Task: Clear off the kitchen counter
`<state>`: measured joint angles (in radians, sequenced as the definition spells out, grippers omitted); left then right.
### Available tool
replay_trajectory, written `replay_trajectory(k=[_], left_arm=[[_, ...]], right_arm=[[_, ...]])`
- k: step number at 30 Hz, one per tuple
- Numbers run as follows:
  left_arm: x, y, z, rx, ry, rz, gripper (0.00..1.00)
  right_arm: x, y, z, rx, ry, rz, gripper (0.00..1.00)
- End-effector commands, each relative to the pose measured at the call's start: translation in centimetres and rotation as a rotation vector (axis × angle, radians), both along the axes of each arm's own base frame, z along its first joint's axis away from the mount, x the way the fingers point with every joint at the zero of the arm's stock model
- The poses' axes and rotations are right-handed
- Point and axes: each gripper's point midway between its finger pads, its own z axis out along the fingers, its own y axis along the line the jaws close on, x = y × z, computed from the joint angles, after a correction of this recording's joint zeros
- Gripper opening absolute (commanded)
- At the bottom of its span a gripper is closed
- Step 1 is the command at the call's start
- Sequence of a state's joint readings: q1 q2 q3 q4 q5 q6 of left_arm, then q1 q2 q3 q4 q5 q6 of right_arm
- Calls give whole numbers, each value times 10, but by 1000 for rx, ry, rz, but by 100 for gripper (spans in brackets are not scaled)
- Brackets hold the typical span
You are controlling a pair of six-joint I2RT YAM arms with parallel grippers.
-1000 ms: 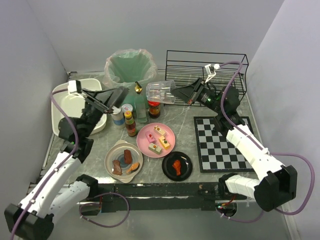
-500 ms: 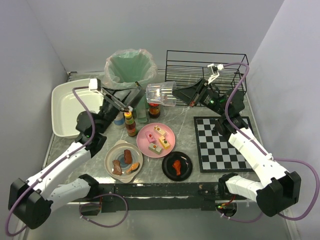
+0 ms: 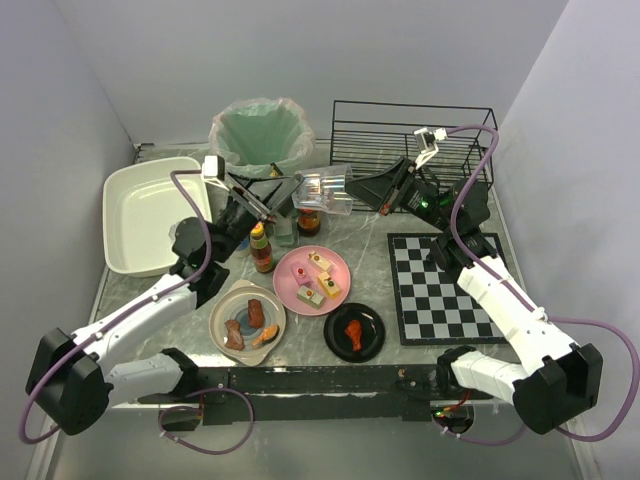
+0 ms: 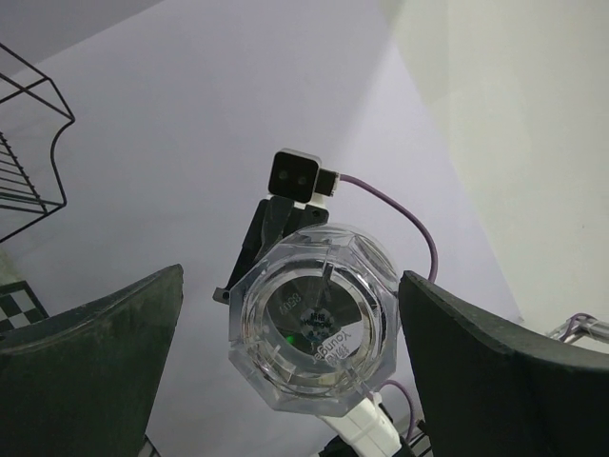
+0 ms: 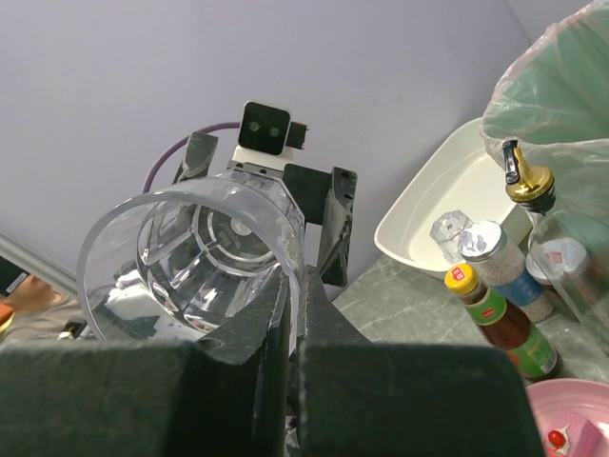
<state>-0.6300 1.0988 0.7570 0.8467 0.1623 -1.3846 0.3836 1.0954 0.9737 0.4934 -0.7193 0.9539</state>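
Swung over from the white tub (image 3: 122, 182) to the clear glass (image 3: 325, 187) aloft, left fingers (image 4: 95, 362) spread wide about its base, right fingers (image 5: 143, 400) clamped on its rim. Below, marble bench (image 3: 375, 240) still crowded with sauce bottles (image 3: 262, 248) and plated food (image 3: 353, 330); clearing barely begun, seemingly.

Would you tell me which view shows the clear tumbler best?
Left wrist: the tumbler sits central, base-on, its outline clear. Right wrist shows the mouth, partly hidden by its jaws; top external shows it small, on its side.
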Motion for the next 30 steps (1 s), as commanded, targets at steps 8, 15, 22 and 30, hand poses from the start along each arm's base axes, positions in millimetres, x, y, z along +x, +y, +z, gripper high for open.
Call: replay_trajectory(k=[8, 15, 22, 30], left_arm=[[-21, -5, 34, -102, -92, -87, 93], [-26, -7, 34, -109, -87, -106, 87], [-29, -9, 32, -127, -84, -129, 76], [-31, -12, 32, -131, -87, -141, 61]], right_arm=[[-18, -4, 28, 41, -100, 14, 0], [-13, -3, 24, 42, -88, 5, 0], [-10, -2, 21, 45, -83, 5, 0], [-6, -2, 18, 45, -79, -4, 0]])
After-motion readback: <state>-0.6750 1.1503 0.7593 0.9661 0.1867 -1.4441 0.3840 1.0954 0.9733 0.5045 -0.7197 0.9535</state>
